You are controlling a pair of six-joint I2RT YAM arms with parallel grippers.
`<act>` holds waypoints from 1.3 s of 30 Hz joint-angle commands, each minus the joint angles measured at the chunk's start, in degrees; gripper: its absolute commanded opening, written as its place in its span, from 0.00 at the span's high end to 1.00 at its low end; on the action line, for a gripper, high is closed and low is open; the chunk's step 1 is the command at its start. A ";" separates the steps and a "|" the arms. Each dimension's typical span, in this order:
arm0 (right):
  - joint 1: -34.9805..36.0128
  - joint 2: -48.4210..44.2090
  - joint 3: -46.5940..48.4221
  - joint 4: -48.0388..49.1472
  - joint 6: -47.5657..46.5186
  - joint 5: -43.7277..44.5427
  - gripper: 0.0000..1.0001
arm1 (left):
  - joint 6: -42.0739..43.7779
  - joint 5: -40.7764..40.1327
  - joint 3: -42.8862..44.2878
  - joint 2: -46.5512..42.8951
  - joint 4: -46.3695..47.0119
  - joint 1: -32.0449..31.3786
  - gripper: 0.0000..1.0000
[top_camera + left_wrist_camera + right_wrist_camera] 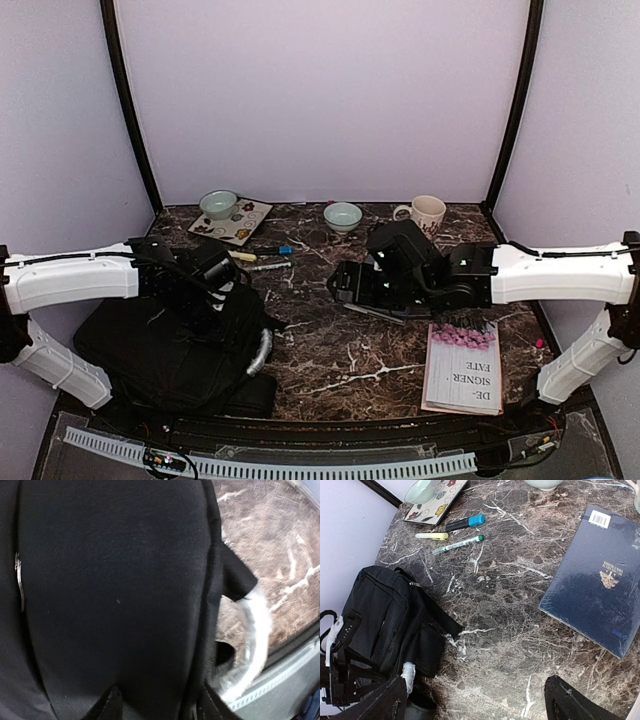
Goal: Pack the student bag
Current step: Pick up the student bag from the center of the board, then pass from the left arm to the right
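Worktop (pixel 330 350): bowl (pixel 218 204) on floral tray (pixel 240 225) at 11, second bowl (pixel 343 215) at 12, mug (pixel 427 213) at 1, three pens (pixel 458 544), white book (pixel 463 366) at 5.

The student bag (pixel 170 350) lies at the near-left of the surface (pixel 330 350), with three pens (pixel 268 266) behind it, a tray (pixel 250 225) carrying a bowl (pixel 218 203) far-left, a second bowl (pixel 343 215) far-centre, a mug (pixel 427 212) far-right, and a book (pixel 463 365) near-right.

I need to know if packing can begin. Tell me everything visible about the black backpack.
The student bag is a large black backpack of soft fabric, lying flat on the near left part of the marble table. Zipper lines run along it, no pocket visibly open; a grey-silver handle curves at its right edge. The left gripper hangs close over its panel; contact cannot be told.
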 commanded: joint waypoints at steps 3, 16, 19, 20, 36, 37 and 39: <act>-0.41 -3.48 -2.90 1.72 -3.96 0.50 0.04 | 0.05 -6.39 6.22 5.32 -4.46 -1.60 0.97; -0.33 -8.79 -7.18 11.84 -6.77 -4.16 0.04 | 7.16 -2.52 30.81 7.52 -13.59 -2.17 1.00; -0.04 -8.59 -7.16 15.91 -9.33 -7.14 0.03 | 9.68 1.80 34.04 9.07 -13.67 -2.17 1.00; 0.08 -8.31 -6.88 16.31 -9.93 -7.68 0.03 | 10.08 2.79 34.92 9.43 -13.56 -2.17 1.00; 0.38 -7.81 -6.46 17.01 -11.24 -8.12 0.02 | 13.39 10.21 29.70 -2.50 -3.75 -2.17 1.00; 0.38 -7.87 -6.22 16.69 -11.25 -7.97 0.02 | 13.81 10.00 29.05 -4.01 -3.10 -2.17 1.00; 0.46 -7.89 -5.34 15.21 -11.36 -7.83 0.02 | 15.01 9.84 27.61 -6.53 -1.91 -2.17 1.00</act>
